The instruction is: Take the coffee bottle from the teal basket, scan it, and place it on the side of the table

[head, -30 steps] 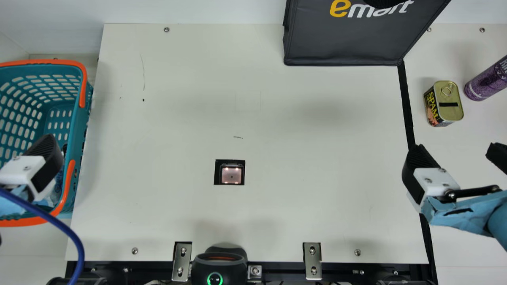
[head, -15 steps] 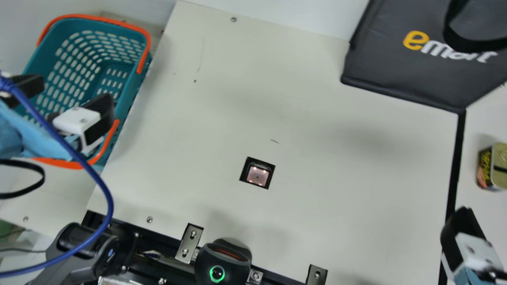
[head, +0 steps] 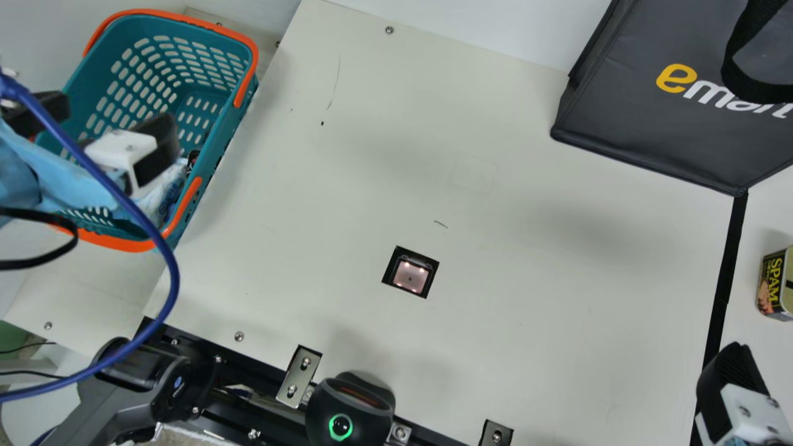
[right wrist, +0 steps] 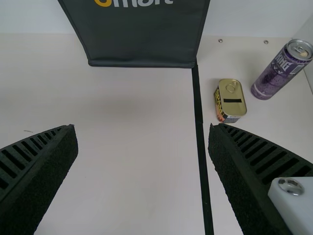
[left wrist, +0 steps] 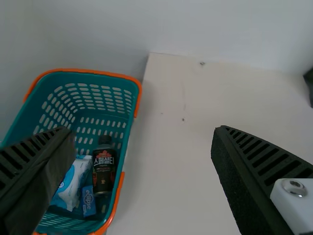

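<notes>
Had the left gripper (head: 116, 118) in front of the teal basket (head: 230, 139) in the main view, with widely spread jaws and a finger just inside the outline of the panel-side rim. Found the coffee bottle (left wrist: 104, 169) inside that basket in the left wrist view, close beside the wall facing the table (head: 495, 347). Saw the white-and-blue packet (left wrist: 73, 183) and the small blue packet (left wrist: 88, 200) next to it, toward the opposite wall.

Saw the blue cable (head: 170, 272) looped in front of the basket's near corner and the table's left edge in the main view. From that edge, had a broad open run of cream surface as far as the black strip (head: 722, 297), with the square scanner window (head: 410, 275) set in its nearer part. Met the black device with a green ring (head: 350, 409) at the near edge, and the dark bag (head: 669, 130) at the far right, its lower corner at the strip.

Had the right gripper (head: 737, 390) near the strip at lower right, with jaws spread wide in its wrist view. Found the yellow-topped can (head: 773, 285) beyond the strip, and the purple can (right wrist: 282, 71) farther out, apart from it.
</notes>
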Controlling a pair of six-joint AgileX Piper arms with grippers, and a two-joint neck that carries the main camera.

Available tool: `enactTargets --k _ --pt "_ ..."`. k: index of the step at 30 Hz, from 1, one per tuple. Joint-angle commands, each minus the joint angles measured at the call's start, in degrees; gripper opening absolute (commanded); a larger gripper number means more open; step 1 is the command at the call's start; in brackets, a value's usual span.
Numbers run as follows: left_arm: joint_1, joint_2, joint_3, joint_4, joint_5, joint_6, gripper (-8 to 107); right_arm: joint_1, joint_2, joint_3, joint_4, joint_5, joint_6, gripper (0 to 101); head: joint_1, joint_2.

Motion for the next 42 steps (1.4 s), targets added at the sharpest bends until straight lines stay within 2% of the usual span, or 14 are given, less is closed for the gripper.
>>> enactTargets --k 1,9,15,21,32,42 --pt "3.07 0.17 0.01 0.92 -0.36 -2.25 90 0.00 0.00 0.00 0.00 0.00 0.00 95 -1.66 0.23" --pt "11.83 1.26 0.83 4.28 -1.58 -6.84 90 0.00 0.00 0.00 0.00 0.00 0.00 95 -1.66 0.23" --pt "15.44 3.56 1.73 4.52 -2.82 -2.75 90 0.00 0.00 0.00 0.00 0.00 0.00 95 -1.66 0.23" --pt "20.04 8.73 1.31 1.41 -4.78 5.79 90 0.00 0.00 0.00 0.00 0.00 0.00 95 -1.66 0.23" --pt "32.46 23.17 -1.67 -11.55 -6.74 29.72 90 0.00 0.00 0.00 0.00 0.00 0.00 95 -1.66 0.23" --pt "36.32 35.33 -4.80 -16.13 -6.18 45.16 90 0.00 0.00 0.00 0.00 0.05 0.00 95 -1.66 0.23"
